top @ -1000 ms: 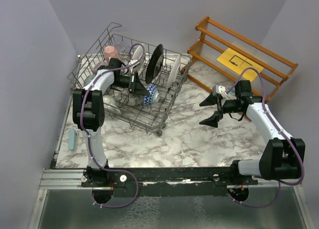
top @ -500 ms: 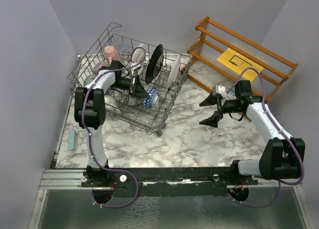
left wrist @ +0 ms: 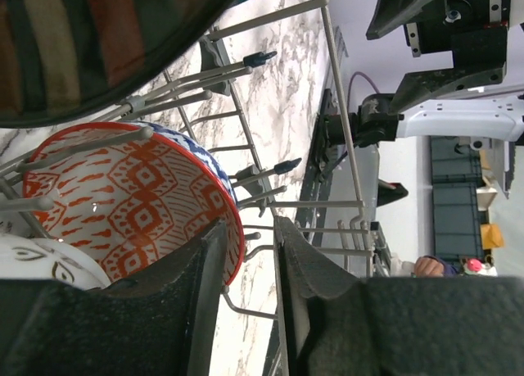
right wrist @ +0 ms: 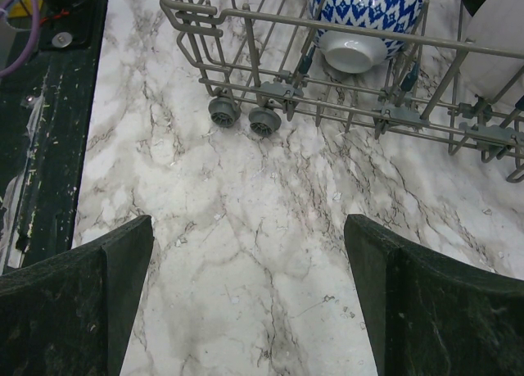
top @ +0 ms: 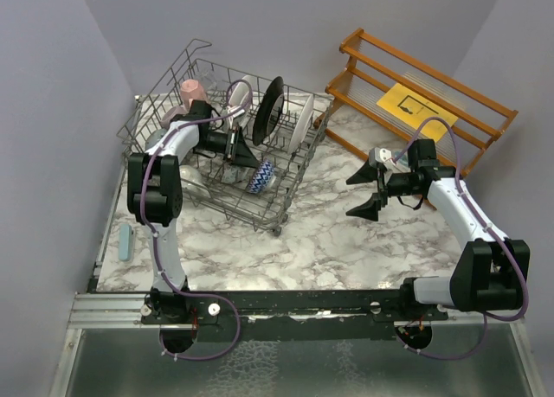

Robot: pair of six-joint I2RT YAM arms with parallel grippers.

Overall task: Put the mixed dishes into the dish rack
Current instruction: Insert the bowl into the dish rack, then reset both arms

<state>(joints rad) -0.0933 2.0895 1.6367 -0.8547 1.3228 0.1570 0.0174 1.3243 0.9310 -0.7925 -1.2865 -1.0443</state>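
One patterned bowl (left wrist: pixel 131 204) inside dish rack (top: pixel 303 172), left gripper (left wrist: pixel 250 228) alongside

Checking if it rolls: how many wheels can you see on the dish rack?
2: one wheel and a second wheel beside it, under the near corner of the dish rack, on the marble table. Wheels at other corners may be hidden.
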